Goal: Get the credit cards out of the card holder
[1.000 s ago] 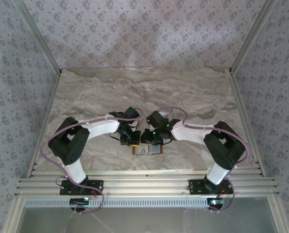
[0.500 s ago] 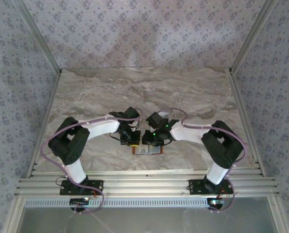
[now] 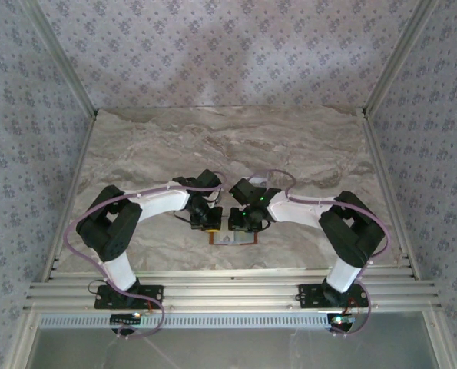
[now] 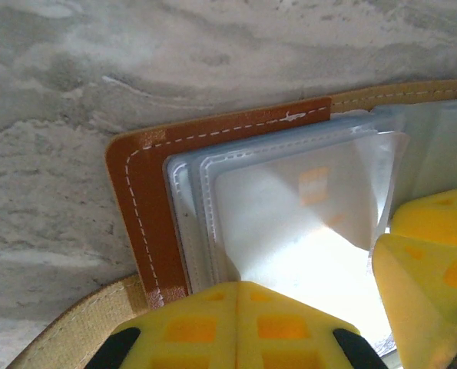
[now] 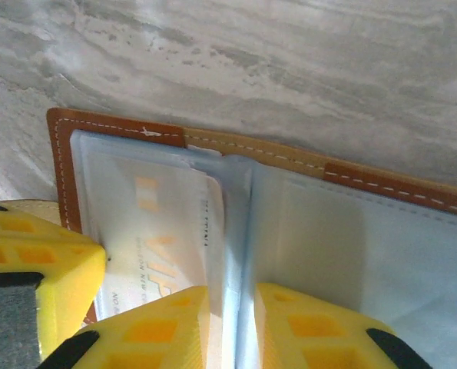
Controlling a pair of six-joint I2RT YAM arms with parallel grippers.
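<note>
The brown card holder (image 3: 236, 239) lies open on the marble near the front edge, its pale sleeves facing up (image 4: 136, 200) (image 5: 59, 154). A white credit card (image 5: 155, 231) with orange "VIP" lettering sits inside the left sleeve, its orange marks visible through the plastic (image 4: 314, 184). My left gripper (image 3: 207, 223) (image 4: 238, 284) is shut, its tips resting on the left sleeves with nothing between them. My right gripper (image 3: 242, 223) (image 5: 232, 307) is partly open around a pale sleeve leaf standing up at the spine. That leaf curls upward (image 4: 389, 165).
The marble table (image 3: 228, 146) stretches away behind the wallet, with patterned walls on three sides. An aluminium rail (image 3: 228, 296) runs along the near edge by the arm bases. A tan band (image 4: 67, 330) edges the wallet's outside.
The right wrist has shifted slightly to the right and its jaws have narrowed a touch around the leaf. The left gripper stays put.
</note>
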